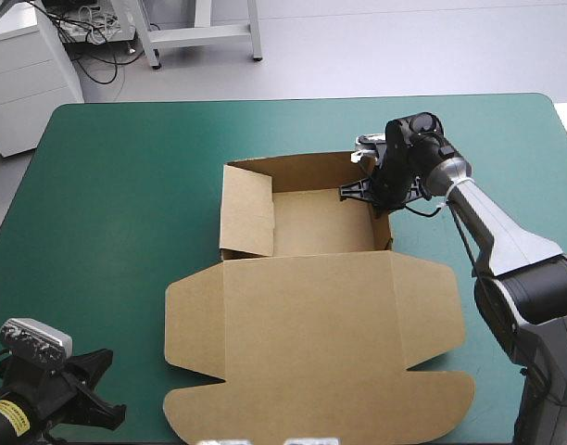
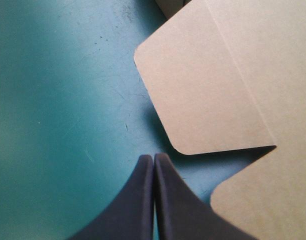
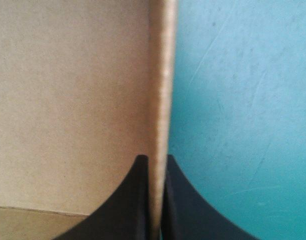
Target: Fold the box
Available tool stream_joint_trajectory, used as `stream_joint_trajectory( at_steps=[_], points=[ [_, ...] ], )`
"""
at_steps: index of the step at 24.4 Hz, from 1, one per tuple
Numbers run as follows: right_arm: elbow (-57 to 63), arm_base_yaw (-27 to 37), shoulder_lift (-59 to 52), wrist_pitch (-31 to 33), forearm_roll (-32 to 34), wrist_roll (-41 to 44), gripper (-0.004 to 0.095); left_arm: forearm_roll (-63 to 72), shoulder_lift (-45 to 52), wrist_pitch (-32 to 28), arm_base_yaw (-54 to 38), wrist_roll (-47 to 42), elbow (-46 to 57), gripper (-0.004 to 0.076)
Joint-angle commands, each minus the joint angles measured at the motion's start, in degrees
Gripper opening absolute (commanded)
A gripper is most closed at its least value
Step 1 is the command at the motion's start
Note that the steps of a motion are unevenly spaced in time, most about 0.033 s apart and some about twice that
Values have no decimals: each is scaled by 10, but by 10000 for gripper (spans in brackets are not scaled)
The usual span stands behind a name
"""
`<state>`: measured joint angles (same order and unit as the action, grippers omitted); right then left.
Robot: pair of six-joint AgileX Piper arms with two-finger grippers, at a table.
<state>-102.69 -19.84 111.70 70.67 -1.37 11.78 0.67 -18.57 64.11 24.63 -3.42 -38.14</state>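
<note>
On teal-green cover [image 1: 126,185], right hand [image 3: 154,159] pinching box [image 1: 311,306], left hand [image 2: 154,156] apart

The box [image 1: 311,315] is plain brown board, the table cover [image 1: 126,185] teal-green (faintly scuffed); my left pincer [image 2: 154,159] and right pincer [image 3: 156,161] are black.

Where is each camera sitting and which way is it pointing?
High view: above and behind the robot, looking forward and down on the table and box; both arms show, right claw at the tray's right wall, left claw by the near left corner.
Left wrist view: above that wrist, looking along its shut, empty claw at the table and the lid's rounded flap.
Right wrist view: above that wrist, looking along its claw pinching the right wall.
Shared: high and right wrist views both show that wall.
</note>
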Motion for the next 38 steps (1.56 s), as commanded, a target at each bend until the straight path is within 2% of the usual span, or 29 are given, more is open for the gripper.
stream_joint_trajectory(
  at_steps=[1,7,9,13,18,21,24,26,28,33,38],
  points=[
    [-59,26,-62,8,14,-19,-23,3,-6,-36,3,-4,-12,-32],
    [-104,145,-151,8,14,-85,-23,3,-6,-36,3,-4,-12,-32],
    [-104,209,-180,8,14,-113,-23,1,-6,-36,3,-4,-12,-32],
    [-104,341,-213,8,10,-118,-23,0,-6,-36,3,-4,-12,-32],
    [-103,480,-203,8,-26,-165,-23,0,-6,-36,3,-4,-12,-32],
    [-103,516,-180,8,-66,-175,-23,-2,-6,-36,3,-4,-12,-32],
    [-103,532,-136,7,-79,-193,-21,-7,-6,-36,3,-4,-12,-32],
    [-103,534,-100,7,-72,-201,-21,-7,-6,-35,3,-4,-12,-32],
    [-103,535,-56,0,-27,-196,-21,-7,-6,-33,3,-4,-12,-32],
    [-103,539,-6,7,-12,-196,-21,-33,-6,3,3,-4,-11,-32],
    [-103,539,-1,6,3,-188,60,-32,-6,18,3,-4,-11,-32]
  ],
)
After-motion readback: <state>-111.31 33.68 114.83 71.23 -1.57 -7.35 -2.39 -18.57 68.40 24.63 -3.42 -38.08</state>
